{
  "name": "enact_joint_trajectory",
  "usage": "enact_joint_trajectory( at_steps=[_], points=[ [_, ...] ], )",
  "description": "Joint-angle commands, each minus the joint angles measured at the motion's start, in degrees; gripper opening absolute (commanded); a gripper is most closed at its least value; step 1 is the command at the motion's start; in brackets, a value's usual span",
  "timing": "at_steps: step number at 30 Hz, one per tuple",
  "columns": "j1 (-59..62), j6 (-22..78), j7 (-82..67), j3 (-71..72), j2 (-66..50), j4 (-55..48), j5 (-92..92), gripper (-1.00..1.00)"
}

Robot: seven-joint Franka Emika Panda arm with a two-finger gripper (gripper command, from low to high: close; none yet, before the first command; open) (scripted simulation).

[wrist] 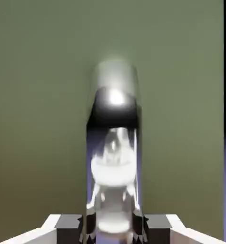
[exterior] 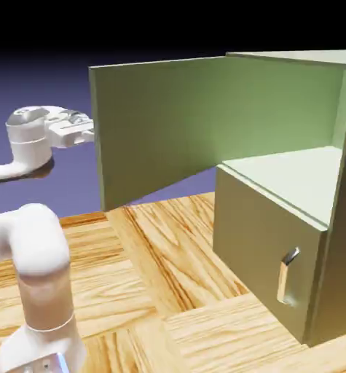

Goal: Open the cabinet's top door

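At the left edge of the exterior view the white arm (exterior: pixel 31 280) rises from the lower corner, and its claw (exterior: pixel 84 132) at the upper left meets the outer edge of the top door (exterior: pixel 161 127). That door stands swung wide across the upper middle. The hand view shows the claw pinching the silver bar handle (wrist: pixel 115 95) against the olive panel. Right of it the cabinet (exterior: pixel 328 189) sits on the wooden counter (exterior: pixel 168 291), its lower door (exterior: pixel 263 248) shut.
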State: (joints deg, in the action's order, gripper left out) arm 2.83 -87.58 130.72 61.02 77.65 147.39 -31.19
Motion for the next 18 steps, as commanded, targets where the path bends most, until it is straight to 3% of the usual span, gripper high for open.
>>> enact_joint_trajectory(
  at_steps=[1,18],
  points=[
    [1.66,1.82,-0.07,1.29,-0.45,-2.08,0.87,-1.00],
    [30.82,28.14,-4.36,15.44,-1.80,-37.37,8.71,-1.00]
  ],
)
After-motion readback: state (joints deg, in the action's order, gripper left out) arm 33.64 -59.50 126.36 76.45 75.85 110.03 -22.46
